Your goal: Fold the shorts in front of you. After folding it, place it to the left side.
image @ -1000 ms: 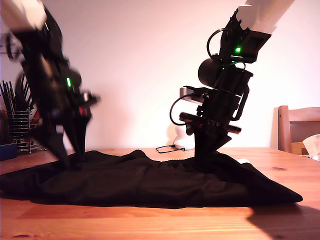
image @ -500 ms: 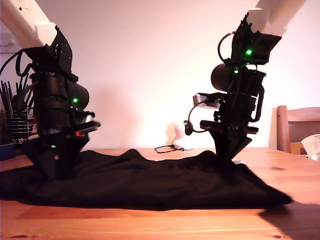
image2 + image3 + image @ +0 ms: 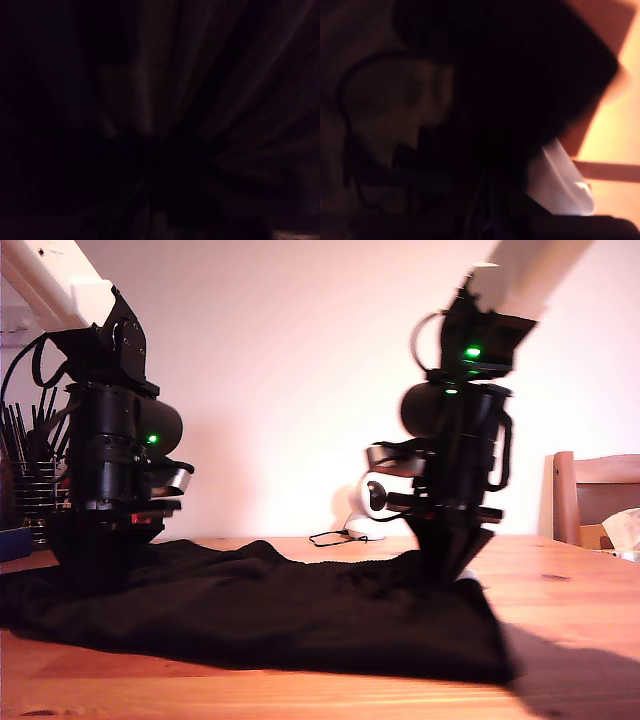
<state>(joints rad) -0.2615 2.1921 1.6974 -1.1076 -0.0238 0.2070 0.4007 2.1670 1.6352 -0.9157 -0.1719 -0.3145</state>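
The black shorts (image 3: 280, 610) lie spread on the wooden table (image 3: 560, 580), bunched into ridges. My first gripper (image 3: 100, 575) presses down into the cloth at the exterior view's left. The first wrist view shows only dark folds of the shorts (image 3: 200, 100) running together toward its jaws. My second gripper (image 3: 445, 575) stands at the exterior view's right, where the fabric rises to a peak at its tips. The second wrist view shows the shorts (image 3: 510, 75), a white stripe (image 3: 560, 180) and bare table (image 3: 615, 130) beyond the cloth's edge. Both sets of jaws are buried in fabric.
A rack of dark utensils (image 3: 30, 490) stands at the exterior view's far left. A white device with a black cable (image 3: 365, 505) sits at the back of the table. A wooden chair (image 3: 595, 495) and white tissue (image 3: 625, 530) are at the exterior view's right.
My second gripper has swung toward the exterior view's left, dragging the shorts' right edge inward. My first gripper has shifted left and settled lower onto the cloth.
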